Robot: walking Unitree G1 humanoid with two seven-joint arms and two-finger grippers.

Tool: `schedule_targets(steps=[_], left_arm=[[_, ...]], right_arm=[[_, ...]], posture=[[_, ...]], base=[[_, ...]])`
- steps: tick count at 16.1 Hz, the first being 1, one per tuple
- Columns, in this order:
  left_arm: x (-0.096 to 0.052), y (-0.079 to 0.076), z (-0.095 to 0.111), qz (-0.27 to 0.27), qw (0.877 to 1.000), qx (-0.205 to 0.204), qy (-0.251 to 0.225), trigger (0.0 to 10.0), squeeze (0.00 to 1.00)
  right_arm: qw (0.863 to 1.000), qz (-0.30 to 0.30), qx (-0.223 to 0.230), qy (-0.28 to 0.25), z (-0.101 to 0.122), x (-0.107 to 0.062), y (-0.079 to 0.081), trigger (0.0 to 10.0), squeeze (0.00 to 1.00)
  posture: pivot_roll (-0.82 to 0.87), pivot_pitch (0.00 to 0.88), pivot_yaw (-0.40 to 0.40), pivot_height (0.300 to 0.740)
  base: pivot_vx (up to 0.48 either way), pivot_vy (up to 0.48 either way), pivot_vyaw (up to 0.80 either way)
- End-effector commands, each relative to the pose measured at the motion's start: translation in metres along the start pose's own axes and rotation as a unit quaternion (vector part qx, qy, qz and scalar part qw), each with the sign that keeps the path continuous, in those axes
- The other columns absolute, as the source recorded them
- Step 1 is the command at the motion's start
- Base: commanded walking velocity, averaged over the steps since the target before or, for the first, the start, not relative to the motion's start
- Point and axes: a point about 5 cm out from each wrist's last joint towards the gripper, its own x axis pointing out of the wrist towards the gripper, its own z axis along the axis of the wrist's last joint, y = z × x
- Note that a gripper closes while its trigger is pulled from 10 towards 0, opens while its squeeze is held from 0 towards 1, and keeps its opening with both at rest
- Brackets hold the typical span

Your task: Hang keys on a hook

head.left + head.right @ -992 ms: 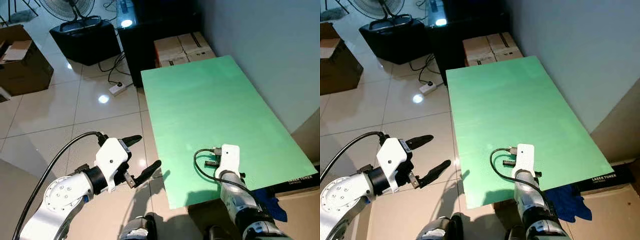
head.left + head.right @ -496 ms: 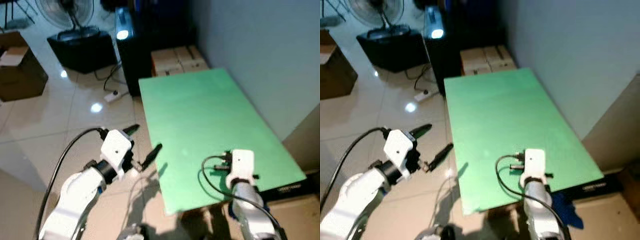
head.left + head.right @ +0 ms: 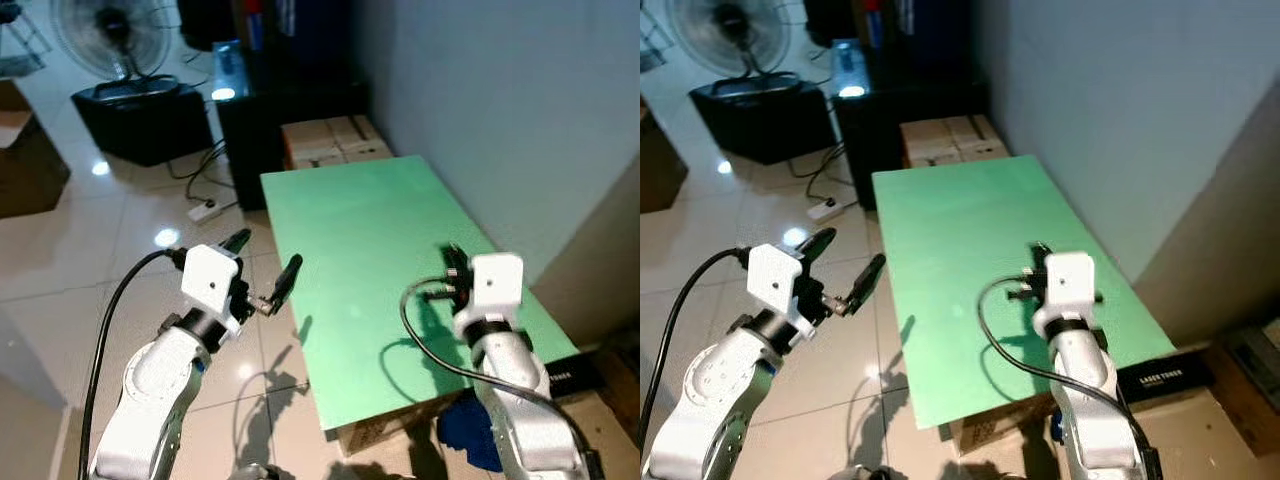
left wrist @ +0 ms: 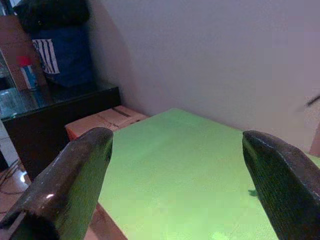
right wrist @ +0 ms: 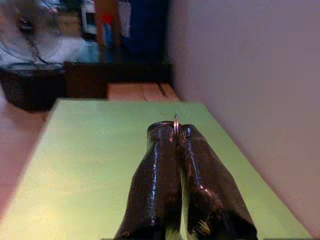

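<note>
Rising above the flat green tabletop (image 3: 370, 250) since a second ago, the right gripper (image 5: 175, 131) is clenching a thin metal key ring (image 5: 175, 121), ready for carrying hookward, while the left gripper (image 3: 262, 272) is hovering released.

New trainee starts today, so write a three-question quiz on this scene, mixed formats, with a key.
1. True or false: the right gripper is shut on a thin metal key ring.
2. Multiple choice: the left gripper is (A) shut on keys, (B) open beside the green table's edge, (C) resting on the cardboard boxes.
3. Fill in: the table's far side runs along the grey ____.

Key: 1 true; 2 B; 3 wall.
</note>
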Motion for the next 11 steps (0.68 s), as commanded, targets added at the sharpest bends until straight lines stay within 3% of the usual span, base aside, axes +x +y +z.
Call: schedule_targets(steps=[1, 3, 5, 7, 11], left_arm=[[-0.004, 0.002, -0.002, 0.013, 1.000, -0.002, 0.001, 10.0, 0.00], [0.005, 0.001, 0.001, 0.016, 1.000, -0.003, -0.006, 10.0, 0.00], [0.022, 0.007, 0.008, 0.024, 0.999, 0.008, -0.019, 10.0, 0.00], [0.021, 0.010, 0.011, 0.026, 0.999, 0.015, -0.020, 10.0, 0.00], [0.008, 0.008, -0.006, 0.016, 0.999, 0.035, 0.022, 10.0, 0.00]], right_arm=[[1.000, 0.022, -0.009, 0.001, 0.009, -0.001, 0.002, 10.0, 0.00], [0.998, 0.042, -0.038, -0.012, 0.019, 0.001, 0.002, 10.0, 0.00], [0.997, 0.064, -0.048, -0.018, 0.028, 0.009, 0.009, 10.0, 0.00], [0.996, 0.077, -0.040, -0.014, 0.028, 0.011, 0.017, 10.0, 0.00], [0.997, 0.070, -0.025, 0.024, 0.011, 0.002, 0.018, 10.0, 0.00]], posture=[[-0.11, 0.000, 0.046, 0.740], [-0.10, 0.000, 0.031, 0.740], [-0.09, 0.000, 0.024, 0.740], [-0.09, 0.000, 0.028, 0.740], [-0.09, 0.000, 0.034, 0.740]], base=[[0.000, 0.000, 0.00], [0.000, 0.000, 0.00], [0.000, 0.000, 0.80], [0.000, 0.000, 0.80], [0.000, 0.000, 0.80]])
